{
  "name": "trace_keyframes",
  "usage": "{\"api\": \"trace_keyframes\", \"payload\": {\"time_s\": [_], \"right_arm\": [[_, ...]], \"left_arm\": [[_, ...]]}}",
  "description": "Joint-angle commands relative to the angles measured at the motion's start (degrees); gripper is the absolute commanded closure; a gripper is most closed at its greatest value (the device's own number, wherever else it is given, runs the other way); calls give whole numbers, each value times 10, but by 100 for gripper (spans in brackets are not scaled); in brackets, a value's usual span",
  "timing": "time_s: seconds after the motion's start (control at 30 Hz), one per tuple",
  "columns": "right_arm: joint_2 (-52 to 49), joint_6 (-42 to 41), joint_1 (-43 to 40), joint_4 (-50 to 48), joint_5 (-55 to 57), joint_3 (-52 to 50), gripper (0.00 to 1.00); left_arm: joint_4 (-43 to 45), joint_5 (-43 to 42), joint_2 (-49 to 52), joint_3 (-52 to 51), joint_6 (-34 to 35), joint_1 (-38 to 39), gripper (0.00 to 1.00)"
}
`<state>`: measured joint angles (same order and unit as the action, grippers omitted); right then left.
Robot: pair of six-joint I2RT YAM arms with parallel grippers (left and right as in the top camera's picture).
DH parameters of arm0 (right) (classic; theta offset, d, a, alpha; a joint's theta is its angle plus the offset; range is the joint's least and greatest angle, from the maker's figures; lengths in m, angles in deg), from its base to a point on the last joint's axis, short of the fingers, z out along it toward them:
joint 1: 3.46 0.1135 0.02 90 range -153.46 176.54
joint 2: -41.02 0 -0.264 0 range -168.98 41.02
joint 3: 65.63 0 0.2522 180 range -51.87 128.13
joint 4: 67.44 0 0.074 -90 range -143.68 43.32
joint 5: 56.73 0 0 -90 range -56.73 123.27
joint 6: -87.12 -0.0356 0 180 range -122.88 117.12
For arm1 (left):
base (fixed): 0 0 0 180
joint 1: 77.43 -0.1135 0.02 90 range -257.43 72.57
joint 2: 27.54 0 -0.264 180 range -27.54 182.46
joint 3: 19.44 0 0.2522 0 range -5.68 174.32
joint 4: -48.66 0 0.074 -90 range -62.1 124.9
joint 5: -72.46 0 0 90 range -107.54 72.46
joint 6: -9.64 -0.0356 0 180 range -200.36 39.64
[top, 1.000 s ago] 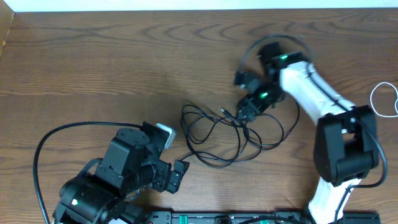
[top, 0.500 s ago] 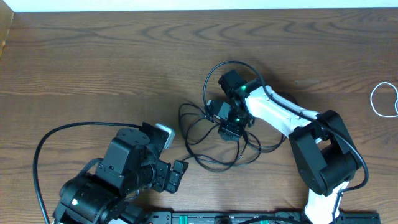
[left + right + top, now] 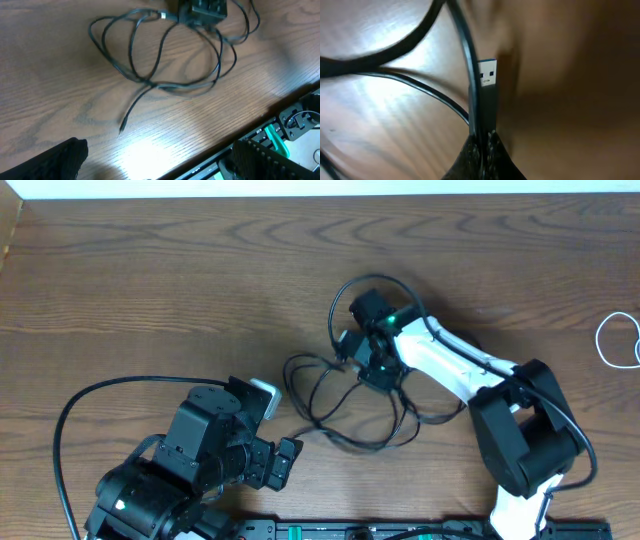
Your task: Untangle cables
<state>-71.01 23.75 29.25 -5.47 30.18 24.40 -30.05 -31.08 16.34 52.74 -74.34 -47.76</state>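
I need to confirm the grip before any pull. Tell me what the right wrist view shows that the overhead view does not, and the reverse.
Only the right wrist view: the USB plug, its metal tip pointing away from the fingers, pinched in the right gripper with a black strand running alongside.
Only the overhead view: the whole black cable tangle spread on the table, the left arm apart from it, and a white cable at the right edge.
Both: the right gripper down on the tangle, and loops of black cable lying on wood.
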Motion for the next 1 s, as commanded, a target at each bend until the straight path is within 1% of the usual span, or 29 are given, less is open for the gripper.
{"api": "trace_keyframes", "payload": {"time_s": [0.0, 0.07, 0.2, 0.23, 0.3, 0.33, 0.43, 0.53, 0.63, 0.67, 0.7, 0.73, 0.8, 0.83, 0.87, 0.97], "right_arm": [[75, -55, 3, -6, 95, 60, 99], [123, -71, 1, -28, 125, 94, 99], [190, -98, -5, -89, 172, 128, 99], [208, -112, -7, -109, 182, 133, 96], [243, -138, -8, -149, 186, 136, 84], [261, -156, -8, -167, 185, 136, 83], [296, -183, -8, -186, 159, 136, 84], [312, -189, -7, -170, 87, 136, 78], [309, -189, -5, -137, 53, 135, 67], [305, -189, -5, -124, 57, 134, 61], [301, -189, -5, -114, 68, 132, 48], [295, -189, -7, -105, 83, 130, 29], [281, -189, -9, -87, 118, 125, 11], [271, -189, -12, -77, 130, 122, 4], [261, -189, -15, -68, 137, 120, 1], [218, -189, -23, -38, 131, 116, 1]], "left_arm": [[-2, 5, -2, 5, 3, -2, 2], [-3, 5, -2, 5, 3, -2, 2], [-8, 5, -2, 5, 3, -2, 2], [-10, 5, -2, 5, 3, -2, 2], [-11, 5, -2, 5, 3, -2, 2], [-11, 5, -2, 5, 3, -2, 2], [-10, 5, -2, 5, 3, -2, 2], [-10, 5, -2, 5, 3, -2, 2], [-10, 5, -2, 5, 3, -2, 2], [-11, 2, -2, 5, 3, -2, 2], [-11, -4, -2, 5, 3, -2, 2], [-12, -10, -2, 5, 3, -2, 2], [-14, -15, -2, 5, 3, -2, 2], [-14, -15, -2, 5, 3, -2, 2], [-14, -15, -2, 5, 3, -2, 2], [-14, -14, -2, 5, 3, -2, 2]]}}
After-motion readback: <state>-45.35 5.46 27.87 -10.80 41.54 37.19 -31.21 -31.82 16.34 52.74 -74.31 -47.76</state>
